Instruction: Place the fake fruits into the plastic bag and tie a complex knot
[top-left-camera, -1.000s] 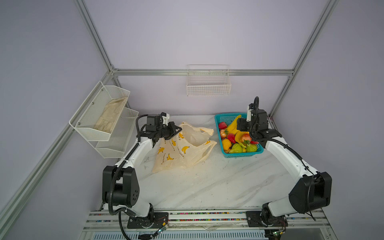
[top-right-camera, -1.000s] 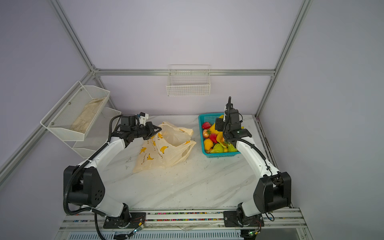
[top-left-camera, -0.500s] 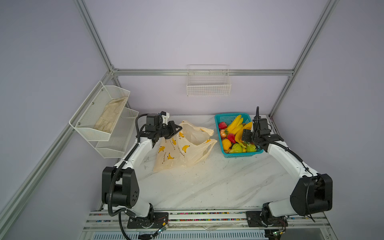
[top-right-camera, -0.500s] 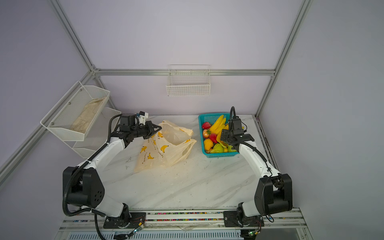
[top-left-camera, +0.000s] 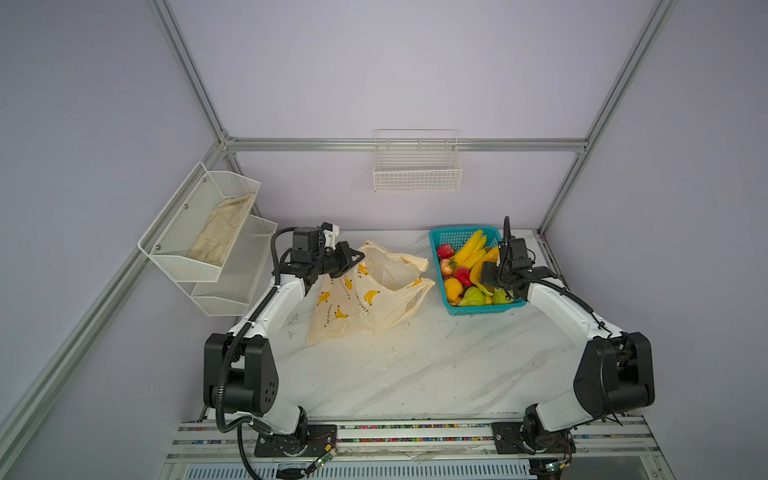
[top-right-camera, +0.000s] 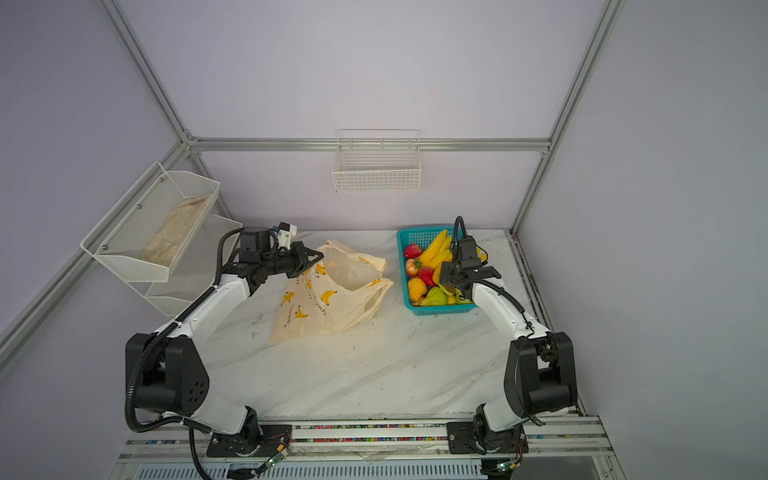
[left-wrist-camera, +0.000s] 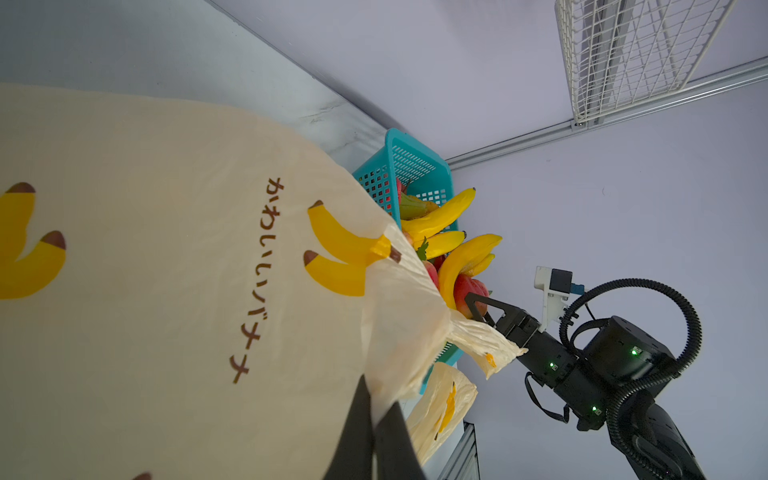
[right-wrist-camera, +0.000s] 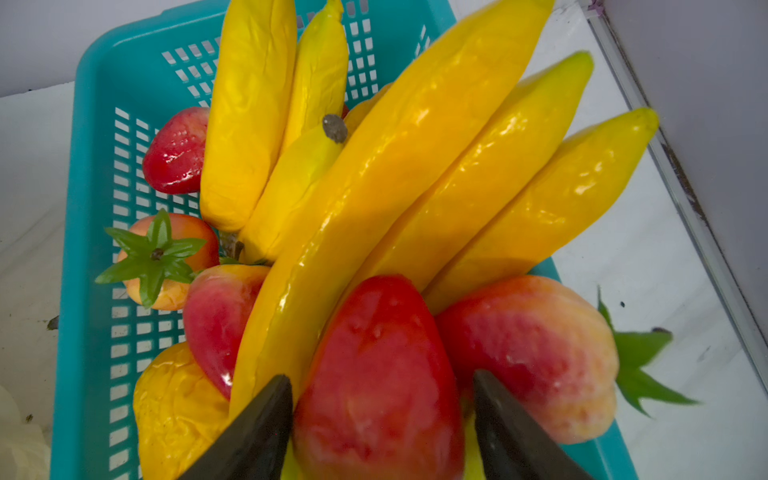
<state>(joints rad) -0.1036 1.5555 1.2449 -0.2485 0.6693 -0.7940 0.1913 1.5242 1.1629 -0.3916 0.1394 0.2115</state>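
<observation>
The cream-yellow plastic bag (top-left-camera: 365, 299) (top-right-camera: 328, 299) printed with bananas lies on the table with its mouth lifted. My left gripper (top-left-camera: 353, 259) (left-wrist-camera: 372, 415) is shut on its upper edge. The fake fruits fill the teal basket (top-left-camera: 457, 237) (right-wrist-camera: 95, 208): banana bunches (top-left-camera: 469, 247) (right-wrist-camera: 415, 187), green pears (top-left-camera: 473, 297) and an orange bumpy fruit (top-left-camera: 453, 286). My right gripper (top-left-camera: 484, 274) (right-wrist-camera: 380, 376) is down in the basket, open. A red strawberry (right-wrist-camera: 374, 353) sits between its fingers. One finger touches it and the other stands just off it. No knot is visible.
A white wire shelf (top-left-camera: 208, 232) holding a beige cloth hangs on the left wall. A wire basket (top-left-camera: 417, 166) hangs on the back wall. The basket sits near the back right corner of the marble table (top-left-camera: 415, 365), close to the frame rail.
My right gripper has dropped from above the basket into the fruit and its jaws have narrowed a little around the strawberry. The left arm and the bag have stayed put.
</observation>
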